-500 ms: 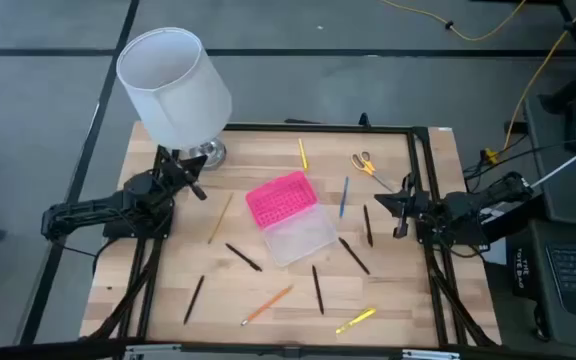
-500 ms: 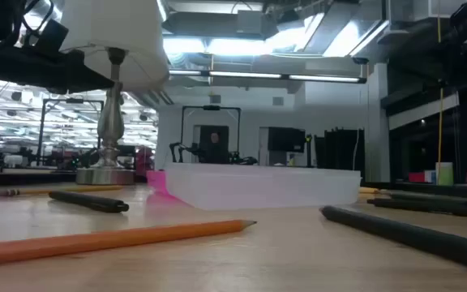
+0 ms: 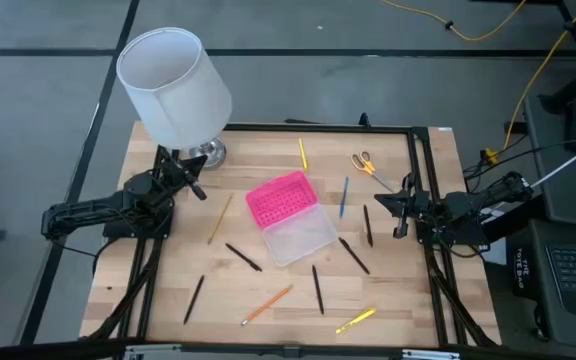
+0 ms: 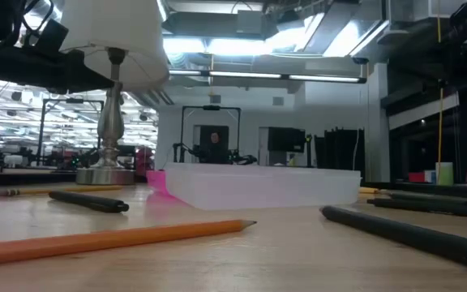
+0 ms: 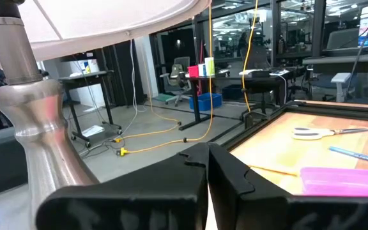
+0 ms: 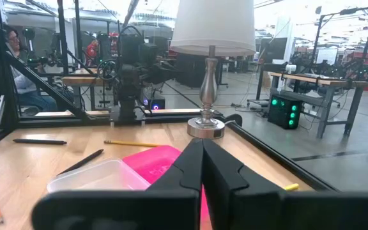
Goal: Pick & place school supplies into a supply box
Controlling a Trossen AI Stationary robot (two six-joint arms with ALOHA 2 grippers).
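The supply box (image 3: 290,217) lies open mid-table, its pink ribbed lid (image 3: 280,198) toward the far edge and its clear base (image 3: 301,238) toward the near edge. Pens and pencils lie scattered flat around it: a yellow pencil (image 3: 303,153), a blue pen (image 3: 344,197), black pens (image 3: 354,255), an orange pencil (image 3: 268,304), a yellow pen (image 3: 356,320), a wooden pencil (image 3: 220,217). The scissors (image 3: 365,163) lie near the far right corner. My left gripper (image 3: 196,188) rests shut at the table's left edge beside the lamp base. My right gripper (image 3: 402,208) rests shut at the right edge.
A lamp with a white shade (image 3: 173,86) stands on its metal base (image 3: 206,153) at the far left corner. A black frame rail (image 3: 420,170) borders the table. In the right wrist view a person (image 6: 18,70) sits beyond the table. Cables (image 3: 528,90) run off the right side.
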